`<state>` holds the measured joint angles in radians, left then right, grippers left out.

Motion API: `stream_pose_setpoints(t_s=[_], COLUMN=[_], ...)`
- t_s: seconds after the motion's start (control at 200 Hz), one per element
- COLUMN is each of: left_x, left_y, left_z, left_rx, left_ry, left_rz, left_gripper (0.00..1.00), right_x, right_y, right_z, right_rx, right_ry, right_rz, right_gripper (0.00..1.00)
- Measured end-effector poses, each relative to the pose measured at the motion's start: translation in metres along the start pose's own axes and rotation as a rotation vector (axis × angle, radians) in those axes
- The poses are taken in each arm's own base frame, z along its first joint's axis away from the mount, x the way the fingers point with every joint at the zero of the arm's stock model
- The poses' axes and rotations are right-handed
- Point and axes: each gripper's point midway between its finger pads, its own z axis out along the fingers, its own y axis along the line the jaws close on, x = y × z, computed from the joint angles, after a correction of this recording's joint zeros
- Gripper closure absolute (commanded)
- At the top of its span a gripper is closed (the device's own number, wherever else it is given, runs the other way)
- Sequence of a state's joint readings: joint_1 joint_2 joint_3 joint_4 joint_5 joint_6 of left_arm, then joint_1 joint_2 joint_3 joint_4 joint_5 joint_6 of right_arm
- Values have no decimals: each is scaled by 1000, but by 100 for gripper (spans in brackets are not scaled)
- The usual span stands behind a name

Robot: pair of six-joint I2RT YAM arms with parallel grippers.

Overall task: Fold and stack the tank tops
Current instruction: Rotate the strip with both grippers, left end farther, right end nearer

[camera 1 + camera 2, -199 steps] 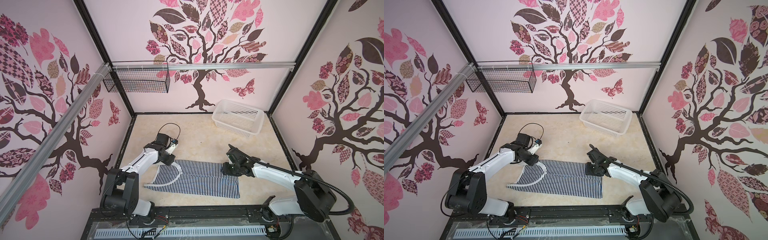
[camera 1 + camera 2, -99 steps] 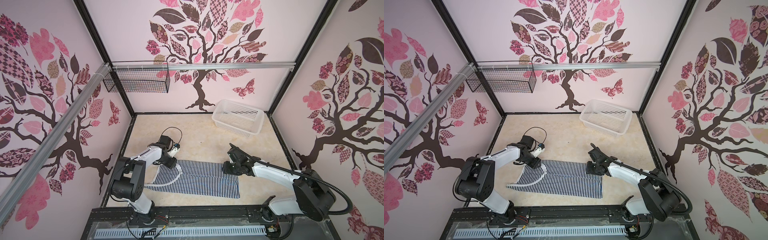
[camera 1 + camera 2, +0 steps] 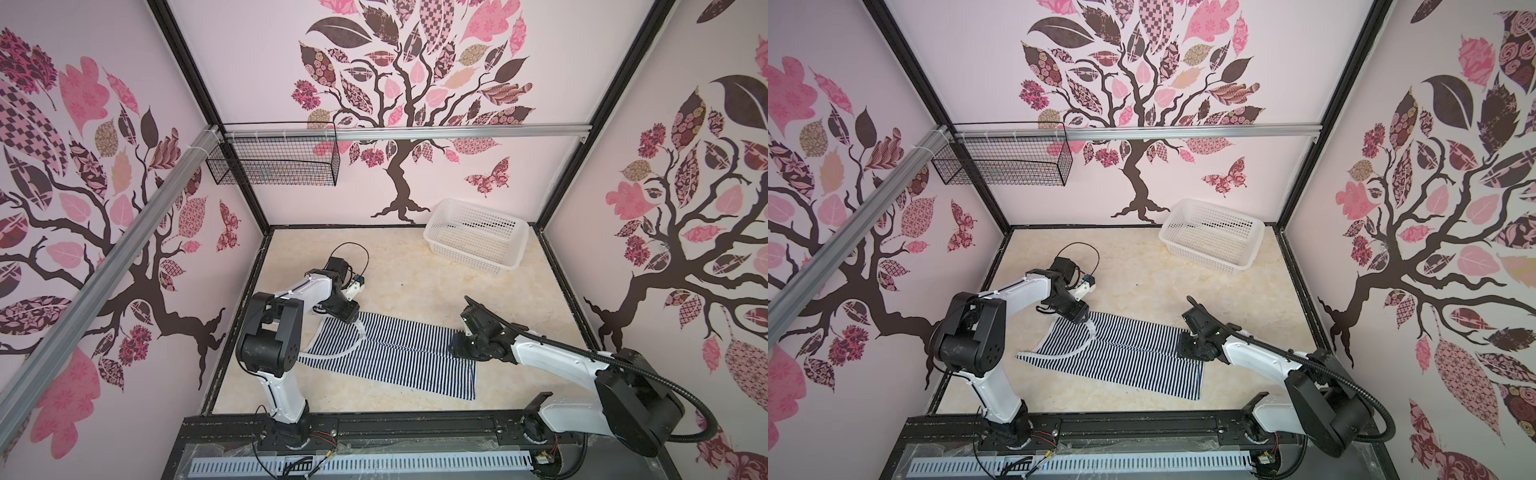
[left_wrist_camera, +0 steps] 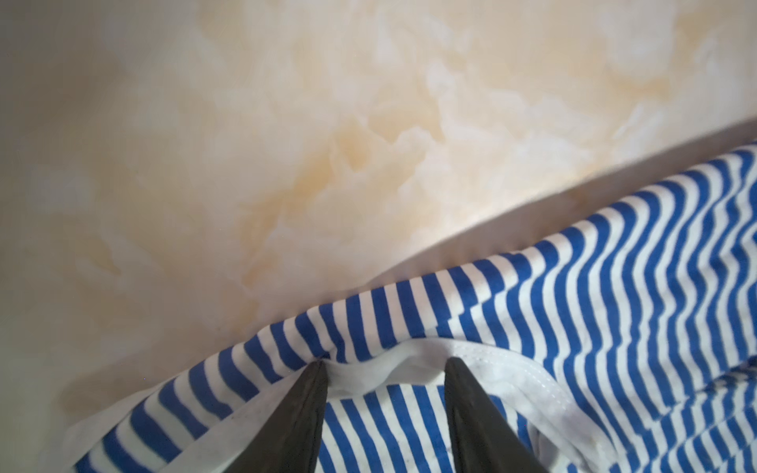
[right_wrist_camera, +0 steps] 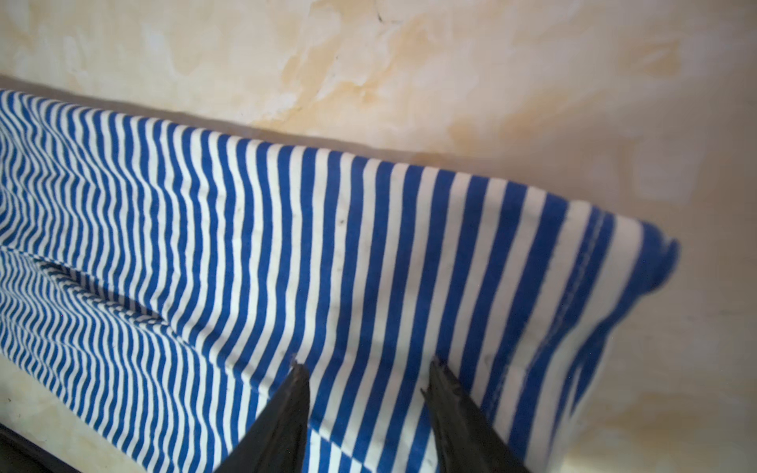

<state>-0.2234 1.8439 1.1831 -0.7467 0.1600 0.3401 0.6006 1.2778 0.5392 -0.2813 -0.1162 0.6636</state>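
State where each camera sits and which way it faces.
Both top views: high at the front, looking down at the tank top on the table; left arm and right arm show.
Left wrist: behind the left gripper, facing the white trim.
Right wrist: behind the right gripper, facing the hem corner.
All share the striped tank top.

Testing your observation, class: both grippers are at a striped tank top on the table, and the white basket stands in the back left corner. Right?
Only the corner is wrong: the white basket stands in the back right corner, as both top views show.
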Motion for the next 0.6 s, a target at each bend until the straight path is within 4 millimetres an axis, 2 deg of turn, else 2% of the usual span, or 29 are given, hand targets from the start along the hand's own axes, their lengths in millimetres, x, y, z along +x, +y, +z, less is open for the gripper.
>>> stream_pose_setpoints(t_s=[0.09,0.19,0.365,0.505,0.6], left_x=[-23,-59,-111,-147,-168], left_y=[8,19,27,31,36], left_z=[4,9,17,23,29], left_rx=[3,10,19,-5,-35], left_ry=[8,-9,-35,-55,-65], left_rz=[-1,4,22,49,66], left_gripper=[50,50,50,50,50], right_x=[4,8,13,16,25], right_y=[0,3,12,21,30], right_z=[-2,-2,0,0,3], right_rx=[-24,-47,-79,-98,-94], right_ry=[-3,-13,-14,-14,-9], right_rz=[19,29,46,63,47], right_gripper=[50,50,51,51,51])
